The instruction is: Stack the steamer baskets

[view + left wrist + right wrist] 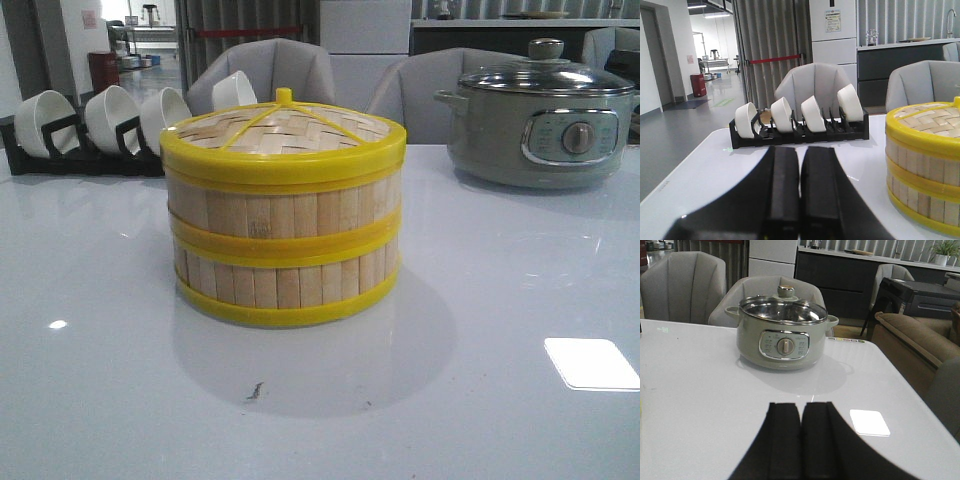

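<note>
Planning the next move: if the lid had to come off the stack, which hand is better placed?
Probably left. The left hand, shut, has the stacked baskets and lid close by in its view. The right hand, also shut, faces the pot; no baskets show there.

place: showroom-like kitchen/dining area | cues: fridge (832, 30), counter sink (910, 45), grey chairs (262, 72)

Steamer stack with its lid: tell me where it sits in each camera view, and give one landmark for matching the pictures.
Front view: the steamer stack stands mid-table, lid on.
Left wrist view: at the picture's right edge, partly cut off.
Right wrist view: not in it.
Shared landmark: the bowl rack links front and left wrist views; the electric pot links front and right wrist views.
</note>
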`<state>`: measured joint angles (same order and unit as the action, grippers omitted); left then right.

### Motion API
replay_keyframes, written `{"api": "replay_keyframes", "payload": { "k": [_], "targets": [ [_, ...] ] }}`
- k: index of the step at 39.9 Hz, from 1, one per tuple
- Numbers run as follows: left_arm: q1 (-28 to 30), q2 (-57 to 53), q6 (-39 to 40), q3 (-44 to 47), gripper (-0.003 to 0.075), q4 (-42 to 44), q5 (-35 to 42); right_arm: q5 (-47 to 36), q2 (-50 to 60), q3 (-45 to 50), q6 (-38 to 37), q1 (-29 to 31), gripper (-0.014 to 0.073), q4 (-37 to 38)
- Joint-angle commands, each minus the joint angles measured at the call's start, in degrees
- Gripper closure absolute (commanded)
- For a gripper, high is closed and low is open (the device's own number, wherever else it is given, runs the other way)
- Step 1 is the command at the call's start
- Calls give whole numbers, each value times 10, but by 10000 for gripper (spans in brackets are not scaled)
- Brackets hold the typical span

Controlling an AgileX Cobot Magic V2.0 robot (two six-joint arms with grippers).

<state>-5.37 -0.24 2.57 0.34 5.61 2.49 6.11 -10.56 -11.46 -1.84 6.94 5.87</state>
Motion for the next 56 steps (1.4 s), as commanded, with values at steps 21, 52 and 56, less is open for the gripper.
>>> {"api": "replay_keyframes", "payload": {
  "k": [21, 52, 56],
  "targets": [
    [2, -7, -2, 1, 637, -2, 53, -53, -6, -17, -1, 3, 517, 9],
    [2, -7, -2, 1, 637, -2, 53, -43, -2, 4, -1, 3, 544, -13],
    [2, -7, -2, 1, 637, -2, 53, -44, 14, 35, -1, 3, 544, -38]
  ]
}}
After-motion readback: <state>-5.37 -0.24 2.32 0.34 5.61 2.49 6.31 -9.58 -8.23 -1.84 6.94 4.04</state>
